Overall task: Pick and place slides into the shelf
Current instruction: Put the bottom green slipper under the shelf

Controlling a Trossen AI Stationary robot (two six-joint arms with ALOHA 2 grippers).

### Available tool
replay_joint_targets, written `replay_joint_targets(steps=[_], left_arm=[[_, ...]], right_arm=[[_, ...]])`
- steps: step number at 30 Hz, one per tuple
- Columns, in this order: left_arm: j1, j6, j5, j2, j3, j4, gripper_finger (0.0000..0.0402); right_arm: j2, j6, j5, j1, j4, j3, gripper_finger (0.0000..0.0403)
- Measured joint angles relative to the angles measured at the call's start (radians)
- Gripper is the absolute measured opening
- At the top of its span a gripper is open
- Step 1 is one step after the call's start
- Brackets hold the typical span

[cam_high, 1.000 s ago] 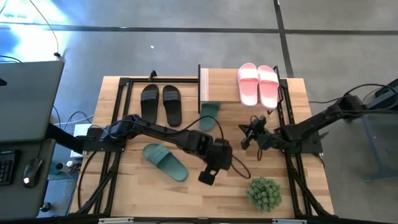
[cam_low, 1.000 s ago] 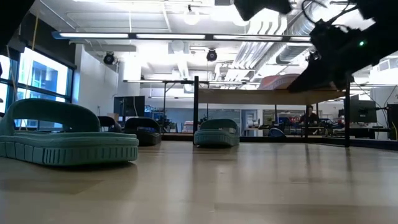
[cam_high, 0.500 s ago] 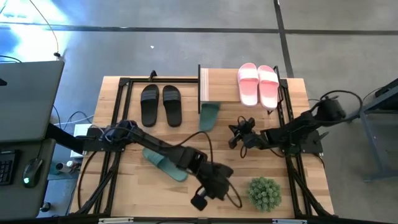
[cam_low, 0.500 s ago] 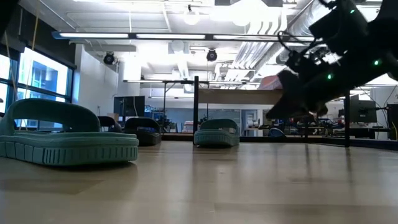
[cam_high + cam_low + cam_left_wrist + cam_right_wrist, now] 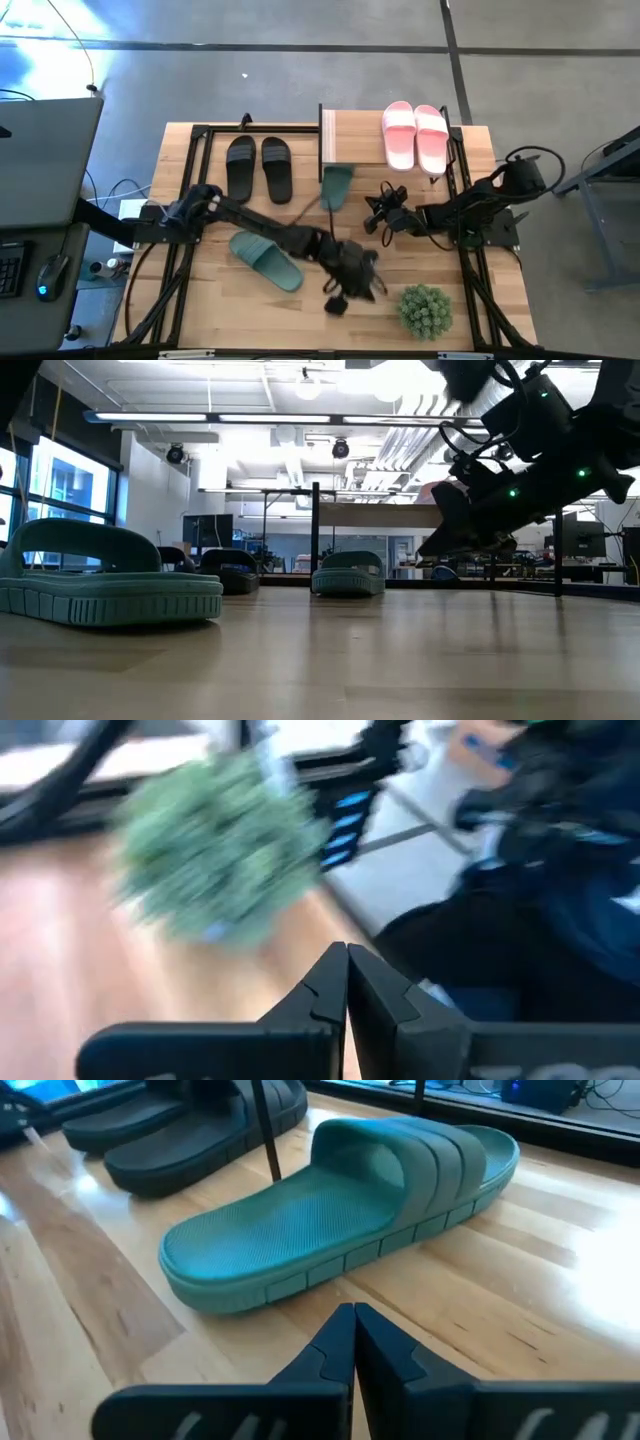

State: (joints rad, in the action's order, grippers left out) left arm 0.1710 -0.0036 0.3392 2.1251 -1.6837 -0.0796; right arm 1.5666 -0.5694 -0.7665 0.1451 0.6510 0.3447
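Your right gripper [image 5: 372, 213], fingers pressed together and empty, sits just beside the green slide [image 5: 335, 186] that pokes out from under the shelf [image 5: 352, 138]. Your left gripper [image 5: 338, 303], also closed, hovers nearer the spiky plant [image 5: 424, 309]. The pink slides [image 5: 415, 136] lie on the shelf top.

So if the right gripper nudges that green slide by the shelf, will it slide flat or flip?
The green slide lies flat on its wide sole, so it would probably skid rather than tip. Its thick, ribbed foam-like body looks light, so it may pivot if pushed off-centre. The right gripper, fingers shut, sits just short of it.
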Motion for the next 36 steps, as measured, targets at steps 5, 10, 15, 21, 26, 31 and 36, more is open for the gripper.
replay_joint_targets(steps=[5,10,15,21,26,31,36], left_arm=[[-0.056,-0.012,-0.05,-0.138,0.175,0.054,0.0],[-0.075,0.0,-0.142,-0.347,0.383,0.135,0.0],[-0.078,0.02,-0.229,-0.527,0.596,0.218,0.0],[-0.106,-0.005,-0.228,-0.642,0.77,0.35,0.0],[-0.119,-0.009,-0.227,-0.671,0.831,0.371,0.0],[-0.119,-0.016,-0.22,-0.673,0.859,0.369,0.0],[-0.119,-0.008,-0.217,-0.673,0.865,0.369,0.0]], right_arm=[[0.062,-0.035,0.016,-0.02,0.046,0.001,0.0],[0.195,-0.056,-0.011,-0.02,0.214,-0.001,0.0],[0.297,-0.034,0.004,-0.063,0.391,0.007,0.0],[0.349,0.003,0.038,-0.117,0.388,0.09,0.0],[0.373,-0.003,0.023,-0.133,0.245,0.201,0.0],[0.377,-0.027,-0.038,-0.133,0.132,0.251,0.0],[0.376,-0.035,-0.013,-0.156,0.097,0.271,0.0]])
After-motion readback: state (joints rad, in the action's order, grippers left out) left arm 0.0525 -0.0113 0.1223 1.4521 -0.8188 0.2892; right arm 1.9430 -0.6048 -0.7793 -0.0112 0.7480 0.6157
